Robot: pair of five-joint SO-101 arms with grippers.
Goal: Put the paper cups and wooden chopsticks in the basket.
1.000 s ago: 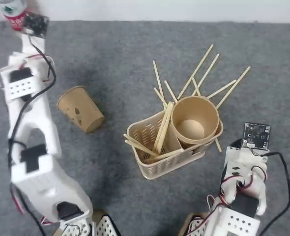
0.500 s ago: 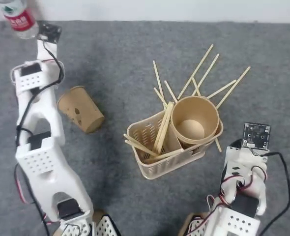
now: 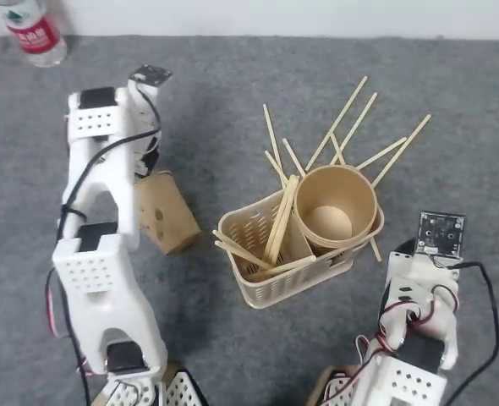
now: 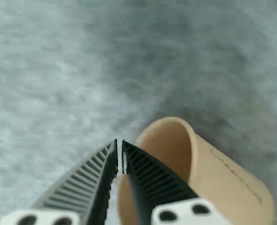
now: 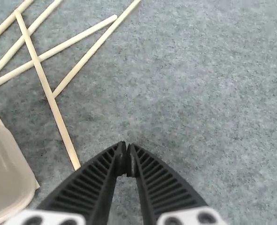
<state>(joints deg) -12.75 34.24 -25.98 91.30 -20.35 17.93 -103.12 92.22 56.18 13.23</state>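
Grey carpet (image 3: 233,85) is stretching under both arms, and one paper cup (image 4: 199,173) is lying on its side, its open rim just beside the tips of the left gripper (image 4: 119,143), which is pinching together on nothing. Well away from it, a second paper cup (image 3: 334,211) is sitting mouth-up in the basket (image 3: 275,292) among chopsticks (image 3: 281,216). Just ahead of the right gripper (image 5: 127,146), likewise closed over bare carpet, loose chopsticks (image 5: 46,89) are lying crossed.

Paper cup (image 3: 335,207) upright in basket (image 3: 271,289) beside several chopsticks (image 3: 279,222); second cup (image 3: 167,218) on its side, apart; loose chopsticks (image 3: 351,127) behind the basket.
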